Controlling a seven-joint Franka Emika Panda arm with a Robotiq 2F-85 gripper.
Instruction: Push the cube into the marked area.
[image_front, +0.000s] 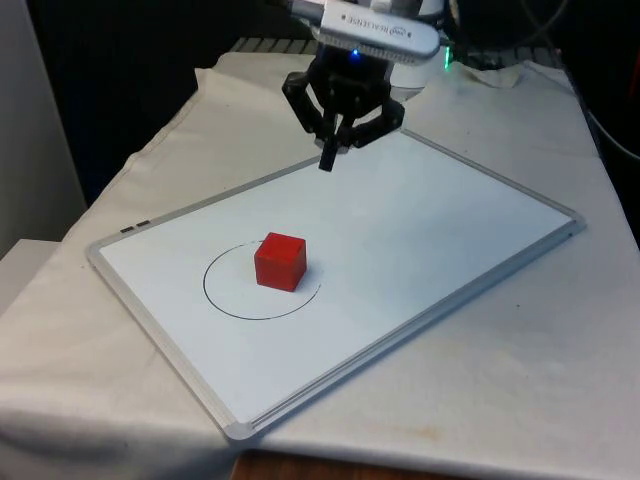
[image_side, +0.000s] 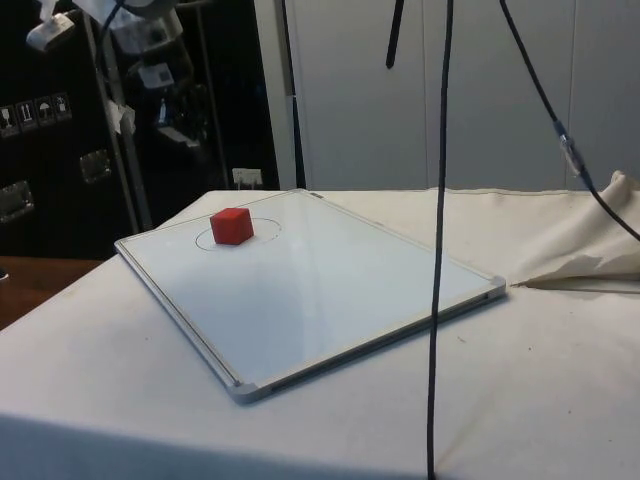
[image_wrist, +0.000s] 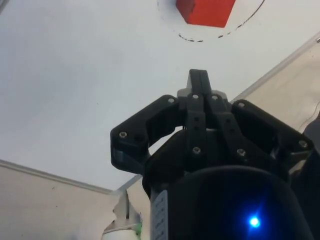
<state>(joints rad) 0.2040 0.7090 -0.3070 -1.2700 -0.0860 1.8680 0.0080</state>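
Gripper: matte black, two-finger type w/ angular linkage arms fanning out each side of a central block; fingers slim, black, straight-edged, pressed together w/ no gap. Small round screw heads dot the linkage joints and the centre strip in the wrist view, roughly symmetric both sides. Below the linkages, a rounded black housing, smooth finish. Wrist link above gripper: white, glossy, rounded casing w/ small grey lettering along its side, too small to read. A small green light shows on the white body at the front view's right.
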